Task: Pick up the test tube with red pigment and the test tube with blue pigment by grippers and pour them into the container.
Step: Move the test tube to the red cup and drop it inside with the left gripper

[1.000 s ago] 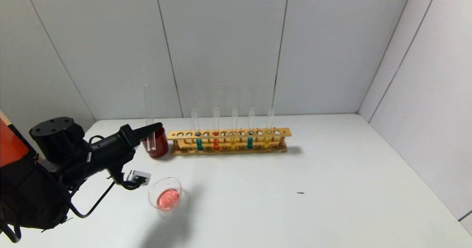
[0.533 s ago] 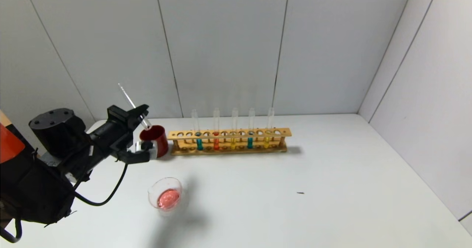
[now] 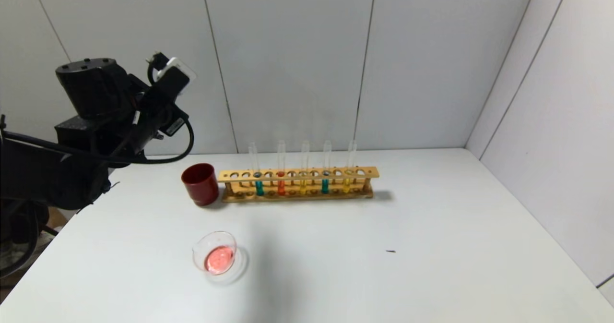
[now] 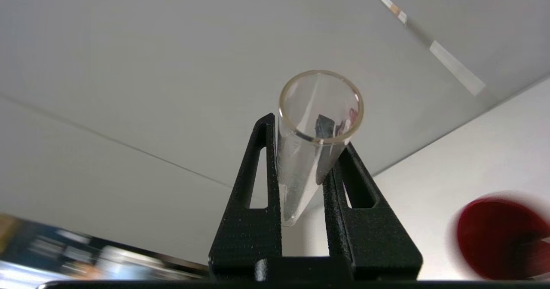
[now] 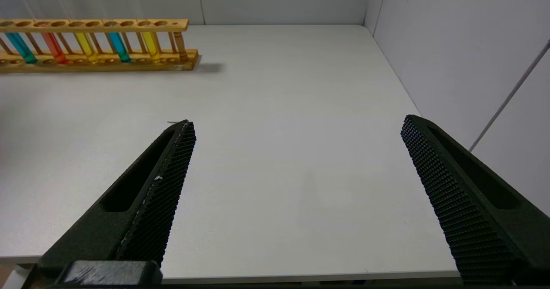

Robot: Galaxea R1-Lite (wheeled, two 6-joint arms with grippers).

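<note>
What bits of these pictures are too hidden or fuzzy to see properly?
- Head view: the left hand's tips sit behind its own black arm; the right hand is outside the picture.
- Left wrist view: the red cup is blurred and cut off by the edge.

Pink-filled container before red cup and tube rack.

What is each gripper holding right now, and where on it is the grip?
The left gripper is shut on an empty clear test tube, clamped partway along its body below the open mouth. The right gripper is open and holds nothing.
</note>
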